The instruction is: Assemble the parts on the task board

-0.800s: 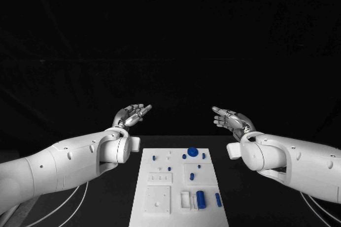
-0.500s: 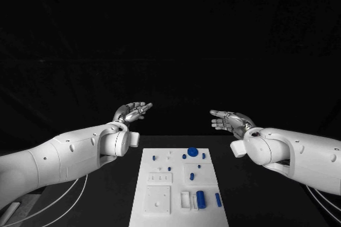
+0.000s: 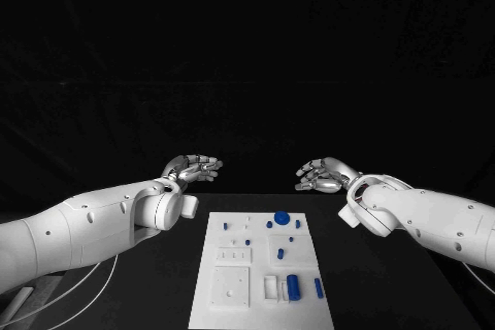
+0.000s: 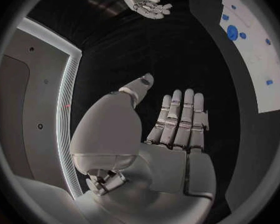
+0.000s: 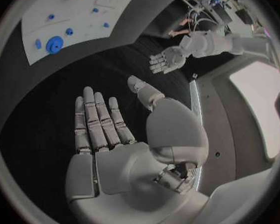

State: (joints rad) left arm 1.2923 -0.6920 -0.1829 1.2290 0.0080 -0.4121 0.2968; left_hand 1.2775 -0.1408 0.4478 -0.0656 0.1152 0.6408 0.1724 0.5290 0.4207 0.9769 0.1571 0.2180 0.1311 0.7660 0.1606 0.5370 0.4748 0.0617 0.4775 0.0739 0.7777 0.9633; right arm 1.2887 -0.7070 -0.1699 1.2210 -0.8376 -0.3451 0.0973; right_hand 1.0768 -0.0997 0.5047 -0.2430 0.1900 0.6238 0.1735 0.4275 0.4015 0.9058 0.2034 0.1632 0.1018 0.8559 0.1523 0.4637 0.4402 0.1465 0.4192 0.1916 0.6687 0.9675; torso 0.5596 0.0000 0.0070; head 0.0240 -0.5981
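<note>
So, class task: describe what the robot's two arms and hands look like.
Both arms are smooth white shells with small dark dots and a round wrist cuff. The left hand and right hand are silver metal with jointed, segmented fingers. Thin white cables hang beneath the left arm.

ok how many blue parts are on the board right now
9, on the task board: round knob with two small pieces at the far end, four more mid-board, two long pieces nearest. Tiny ones may be missed.

My count from the feed: one white task board (image 3: 232, 287) on one black table (image 3: 371, 287); roughly nine blue parts (image 3: 294, 287) on it; two hands, left (image 3: 193, 168) and right (image 3: 322, 174).
</note>
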